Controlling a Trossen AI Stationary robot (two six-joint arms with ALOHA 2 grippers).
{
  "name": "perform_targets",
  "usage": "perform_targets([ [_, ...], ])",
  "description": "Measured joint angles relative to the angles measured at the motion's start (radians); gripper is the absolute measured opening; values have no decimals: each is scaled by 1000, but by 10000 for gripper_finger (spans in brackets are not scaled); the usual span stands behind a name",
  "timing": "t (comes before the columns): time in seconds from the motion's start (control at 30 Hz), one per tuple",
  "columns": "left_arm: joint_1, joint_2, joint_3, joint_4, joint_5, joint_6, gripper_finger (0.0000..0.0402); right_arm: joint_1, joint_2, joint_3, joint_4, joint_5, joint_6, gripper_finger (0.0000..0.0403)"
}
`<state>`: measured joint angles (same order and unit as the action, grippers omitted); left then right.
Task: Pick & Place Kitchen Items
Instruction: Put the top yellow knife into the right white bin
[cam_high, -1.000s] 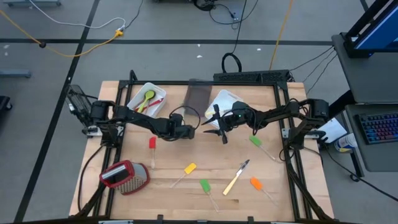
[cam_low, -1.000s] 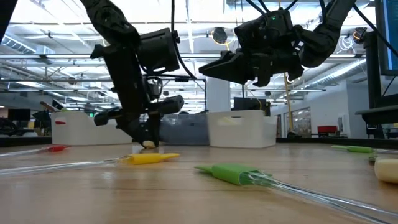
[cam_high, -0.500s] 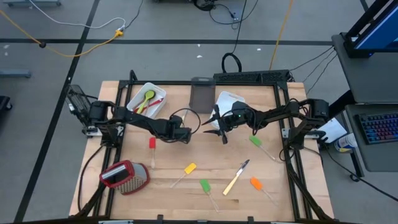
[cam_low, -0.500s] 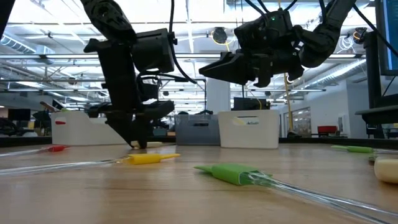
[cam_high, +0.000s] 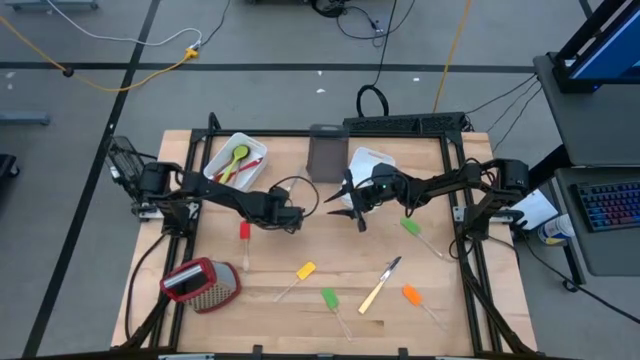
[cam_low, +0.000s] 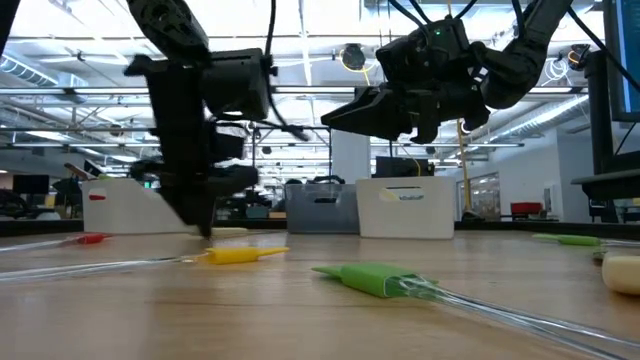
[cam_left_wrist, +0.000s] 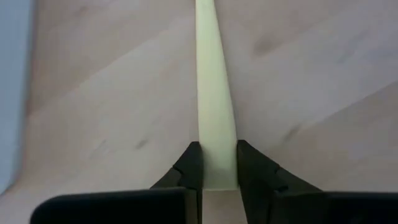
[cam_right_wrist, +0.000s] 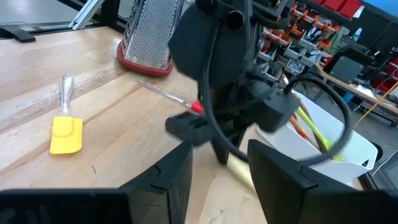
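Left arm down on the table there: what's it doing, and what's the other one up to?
The left gripper is down at the wooden table, its fingers set on either side of a pale handle lying flat. They grip it now. The right gripper hangs open above the table by the white tub, holding nothing. Yellow, green, orange and red spatulas lie loose on the table; another white tub already holds utensils.
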<state>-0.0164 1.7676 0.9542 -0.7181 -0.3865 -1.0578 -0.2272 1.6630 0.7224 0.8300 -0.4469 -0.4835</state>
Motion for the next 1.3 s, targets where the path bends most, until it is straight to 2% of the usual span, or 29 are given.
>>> perform_targets([
  [0.27, -51, -174, -1, -226, 7, -118, 56, 0, 0, 0, -15, 0, 0, 146],
  [0.5, -123, -350, 0, -188, -62, -106, 56, 0, 0, 0, -13, 0, 0, 146],
  [0.67, -164, -408, 0, -50, -140, 39, 56, 0, 0, 0, -13, 0, 56, 146],
  [0.9, -171, -410, 1, 188, -158, 310, 56, 0, 0, 0, -77, 0, 155, 146],
  [1.07, -155, -410, 2, 226, -159, 373, 56, 0, -42, 0, -165, 1, 185, 146],
  [1.3, -110, -395, 67, 222, -133, 511, 56, 1, -188, -1, -348, 36, 182, 146],
])
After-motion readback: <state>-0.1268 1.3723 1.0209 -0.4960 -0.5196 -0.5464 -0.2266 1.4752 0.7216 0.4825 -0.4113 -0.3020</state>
